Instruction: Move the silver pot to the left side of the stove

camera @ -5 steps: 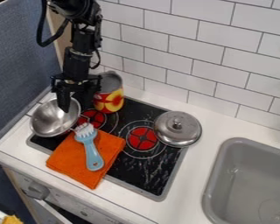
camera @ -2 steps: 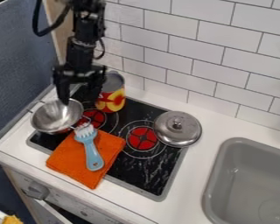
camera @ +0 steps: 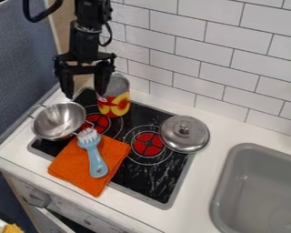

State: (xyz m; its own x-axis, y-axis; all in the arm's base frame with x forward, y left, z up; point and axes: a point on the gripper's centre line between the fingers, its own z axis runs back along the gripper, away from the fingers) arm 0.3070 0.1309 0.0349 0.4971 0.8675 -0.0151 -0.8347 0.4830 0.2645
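The silver pot [camera: 58,120], a shiny round bowl shape with thin handles, rests at the left edge of the black stove [camera: 144,177], partly over the white counter. Above and behind the pot, my gripper [camera: 86,94] hangs with its two fingers spread wide and nothing between them. Its left finger is just above the pot's back rim, and its right finger is in front of the can.
An open can [camera: 114,103] with a fruit label stands at the stove's back left. A metal lid [camera: 184,134] lies on the right. An orange cloth [camera: 78,171] with a blue brush [camera: 94,157] covers the front left. A grey sink [camera: 262,191] is at right.
The gripper has risen away from the pot and its fingers have opened wide. The pot has shifted very slightly to the right and now stands apart from the fingers.
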